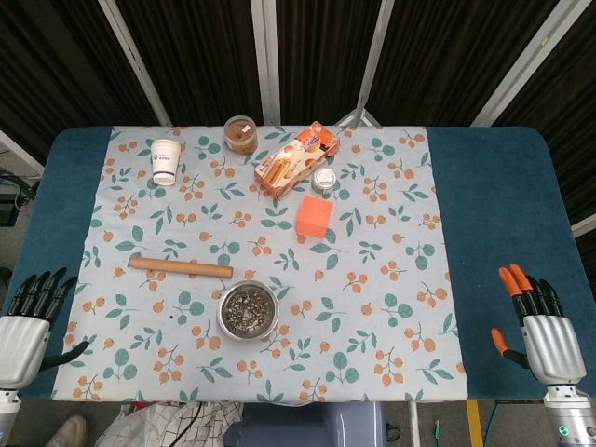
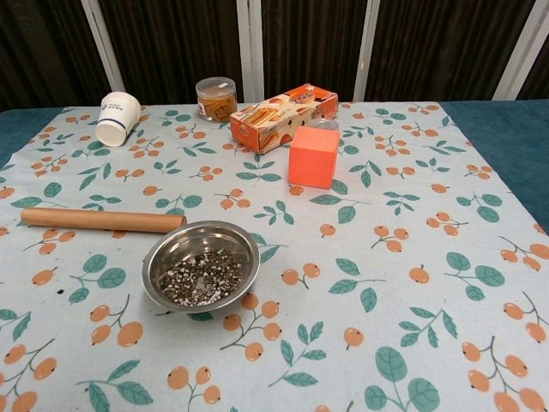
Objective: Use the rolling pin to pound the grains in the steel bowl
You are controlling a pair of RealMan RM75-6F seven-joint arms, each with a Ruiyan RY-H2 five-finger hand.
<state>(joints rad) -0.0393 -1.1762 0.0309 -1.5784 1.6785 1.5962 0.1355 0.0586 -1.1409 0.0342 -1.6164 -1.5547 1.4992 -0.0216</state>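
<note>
1. Nothing of the task looks done yet: the pin [image 1: 181,268] lies flat on the cloth [image 1: 391,233], untouched, and no hand is near the bowl [image 1: 248,310].
2. The grains [image 2: 204,279] sit in the bottom of the bowl as a dark, speckled layer. Whether any have been crushed cannot be told.
3. What is left, by my reading: pick up the pin, carry it over the bowl, and pound.
4. The left hand [image 1: 30,321] hovers above the near left edge of the table [image 1: 503,186], fingers straight and slightly spread, thumb out to the side, holding nothing.
5. The right hand [image 1: 540,326] hovers above the near right edge, fingers extended and close together, thumb apart, also empty.
6. From the left hand, the pin lies forward and inward, near, its long axis running across the table. The bowl is just beyond the pin's inner end, toward the robot.
7. From the right hand, both are well apart, far across the cloth, so the left hand seems the likelier one to reach.
8. The chest view shows neither hand.
</note>
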